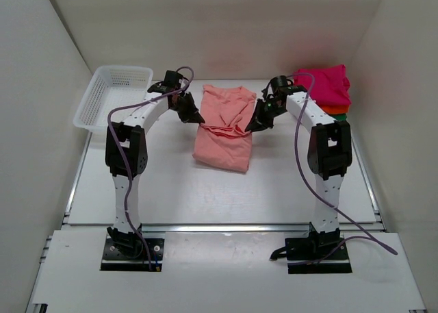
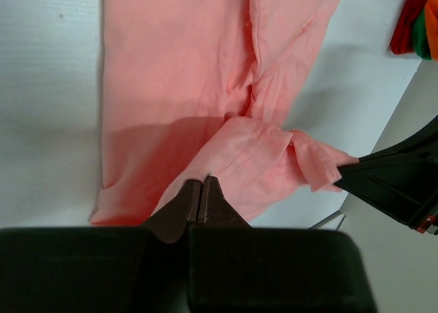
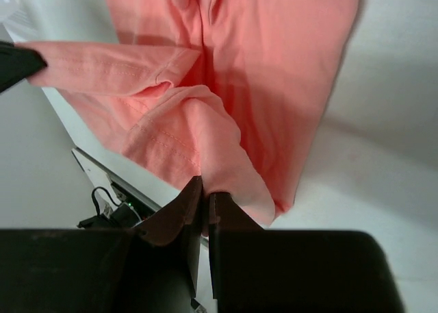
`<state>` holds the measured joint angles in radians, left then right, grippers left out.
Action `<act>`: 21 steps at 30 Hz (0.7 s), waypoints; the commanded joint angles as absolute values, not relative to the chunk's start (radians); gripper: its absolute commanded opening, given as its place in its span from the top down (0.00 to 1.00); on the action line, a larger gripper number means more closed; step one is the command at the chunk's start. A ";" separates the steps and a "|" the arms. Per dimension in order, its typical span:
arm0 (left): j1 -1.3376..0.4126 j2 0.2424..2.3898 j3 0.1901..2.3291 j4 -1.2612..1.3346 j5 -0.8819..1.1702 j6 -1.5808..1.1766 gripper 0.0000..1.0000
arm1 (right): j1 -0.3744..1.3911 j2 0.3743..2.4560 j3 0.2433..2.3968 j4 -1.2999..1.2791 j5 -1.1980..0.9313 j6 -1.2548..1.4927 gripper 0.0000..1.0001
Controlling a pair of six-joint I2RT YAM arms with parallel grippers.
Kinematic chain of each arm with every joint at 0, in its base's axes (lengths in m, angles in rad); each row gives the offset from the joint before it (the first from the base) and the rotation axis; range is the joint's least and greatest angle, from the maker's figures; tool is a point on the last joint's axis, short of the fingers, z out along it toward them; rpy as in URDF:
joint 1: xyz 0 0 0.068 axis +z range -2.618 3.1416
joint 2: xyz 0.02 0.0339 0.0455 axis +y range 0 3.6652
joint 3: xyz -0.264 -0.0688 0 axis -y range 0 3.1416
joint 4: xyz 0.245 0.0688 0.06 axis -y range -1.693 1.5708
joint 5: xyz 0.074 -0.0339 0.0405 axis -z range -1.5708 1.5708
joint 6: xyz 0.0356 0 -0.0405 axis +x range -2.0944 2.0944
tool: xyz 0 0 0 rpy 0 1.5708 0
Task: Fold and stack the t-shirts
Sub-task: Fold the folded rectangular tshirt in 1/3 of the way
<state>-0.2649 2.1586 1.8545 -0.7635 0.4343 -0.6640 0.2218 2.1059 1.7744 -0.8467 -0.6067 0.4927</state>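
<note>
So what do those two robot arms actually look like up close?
The left arm and right arm are slim white tubes linked by chunky black joints, bolted to black base plates. A lilac cable trails loosely along each. The left pincer and right pincer each end in two dark, tapering tips on a blocky black body.

left hand (image 1: 199,122), right hand (image 1: 248,127), pinching pink t-shirt (image 1: 224,150)

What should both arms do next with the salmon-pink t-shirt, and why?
Probably let go of the raised edge of the salmon-pink t-shirt about where it is. The left gripper and right gripper are each shut on that edge, which is held up mid-shirt and bunched between them, so it can come down there once they open.
</note>
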 commanded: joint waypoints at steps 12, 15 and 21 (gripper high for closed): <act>-0.244 2.384 2.137 -0.818 0.477 -0.670 0.95 | 0.196 2.376 2.149 -0.957 -0.604 0.485 1.00; -0.242 2.434 2.198 -0.810 0.482 -0.681 0.91 | 0.189 2.402 2.152 -0.954 -0.591 0.482 1.00; -0.227 2.531 2.339 -0.792 0.512 -0.732 0.79 | 0.167 2.414 2.131 -0.833 -0.607 0.500 0.90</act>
